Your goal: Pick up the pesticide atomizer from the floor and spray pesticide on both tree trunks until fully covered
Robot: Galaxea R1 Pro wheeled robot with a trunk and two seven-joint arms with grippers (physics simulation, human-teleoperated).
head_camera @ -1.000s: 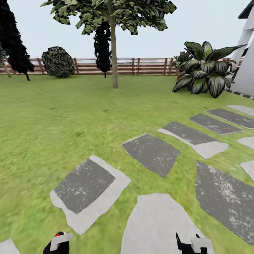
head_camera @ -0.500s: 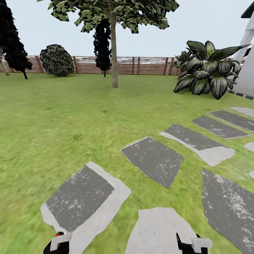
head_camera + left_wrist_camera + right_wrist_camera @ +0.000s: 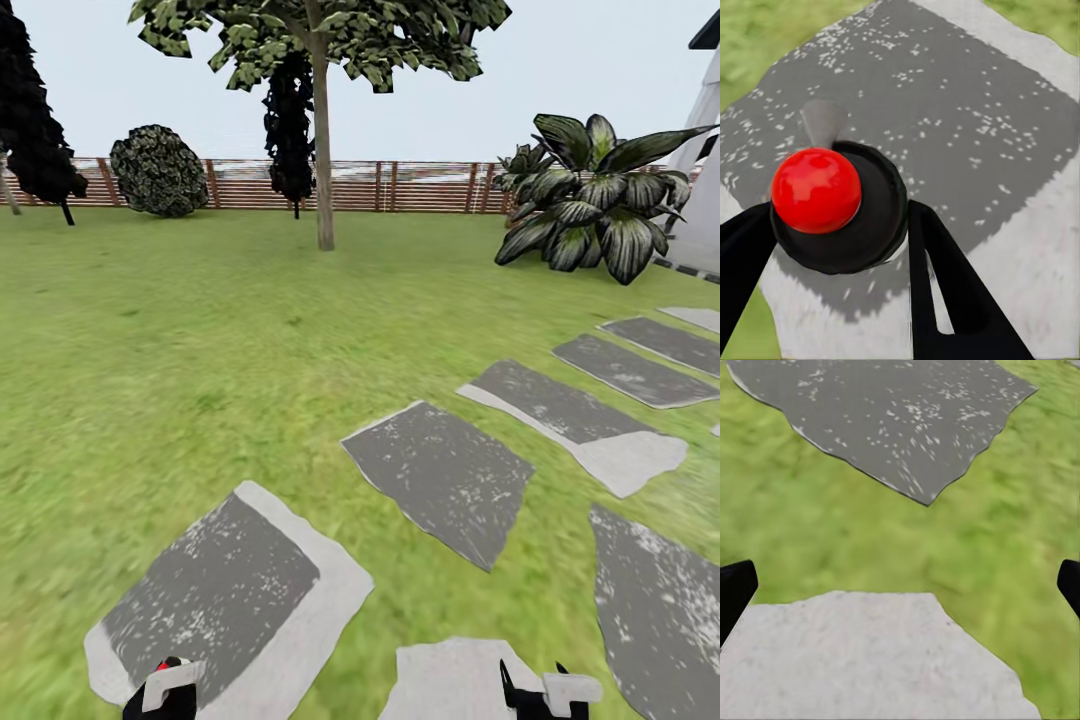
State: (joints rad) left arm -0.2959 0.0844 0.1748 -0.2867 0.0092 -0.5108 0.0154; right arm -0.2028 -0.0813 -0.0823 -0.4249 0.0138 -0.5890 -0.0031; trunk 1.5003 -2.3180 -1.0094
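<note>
My left gripper [image 3: 840, 240] is shut on the pesticide atomizer [image 3: 874, 217], a round black body with a red ball top [image 3: 816, 190], held above a grey stepping stone [image 3: 967, 127]. In the head view the left gripper [image 3: 165, 690] sits at the bottom edge with the atomizer's red top [image 3: 164, 664] peeking out. My right gripper [image 3: 545, 692] is open with nothing in it; its fingertips [image 3: 735, 592] stand wide apart over grass and pale stone. One tree with a pale straight trunk [image 3: 323, 150] stands far ahead on the lawn, near the fence. A thin pale trunk [image 3: 9, 193] shows at the far left edge.
Grey stepping stones [image 3: 440, 475] run from below me off to the right across the grass [image 3: 200, 330]. A slatted brown fence [image 3: 420, 187] closes the back. Dark column trees [image 3: 290, 130] and a round bush [image 3: 158, 172] stand by it. A striped broad-leaved plant [image 3: 600, 200] and a white wall [image 3: 700, 210] are at right.
The whole head view has shifted: stepping stones slid down and outward and the tree looms slightly nearer, so the camera has moved forward. Both grippers keep their places in the picture.
</note>
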